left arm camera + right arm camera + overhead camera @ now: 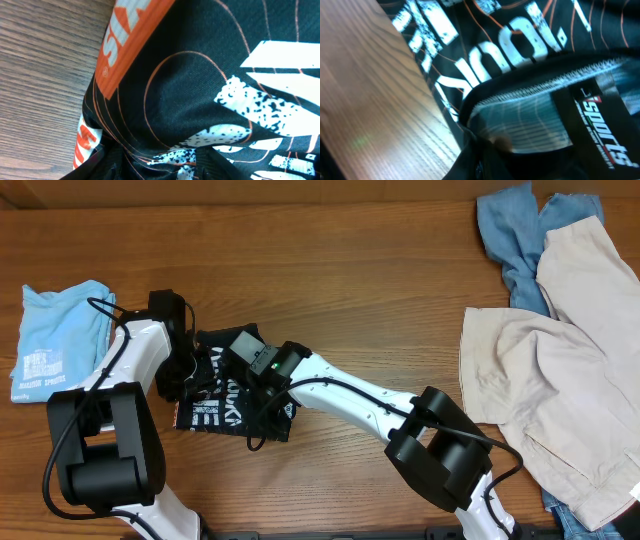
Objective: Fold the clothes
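Observation:
The black garment (228, 408), with white lettering and thin orange lines, lies folded small at the table's left-centre. My left gripper (188, 370) is at its upper left edge. In the left wrist view the black cloth (190, 85) fills the frame and bunches between the fingers (155, 170), which are part open. My right gripper (243, 362) is over the garment's lower part. In the right wrist view its fingers (477, 160) pinch a lifted hem of the black garment (485, 65), beside a black label with white lettering (592, 130).
A folded light blue garment (55, 340) lies at the far left. A beige garment (560, 370) and a blue one (510, 230) are heaped at the right edge. Bare wooden table (360, 290) lies between.

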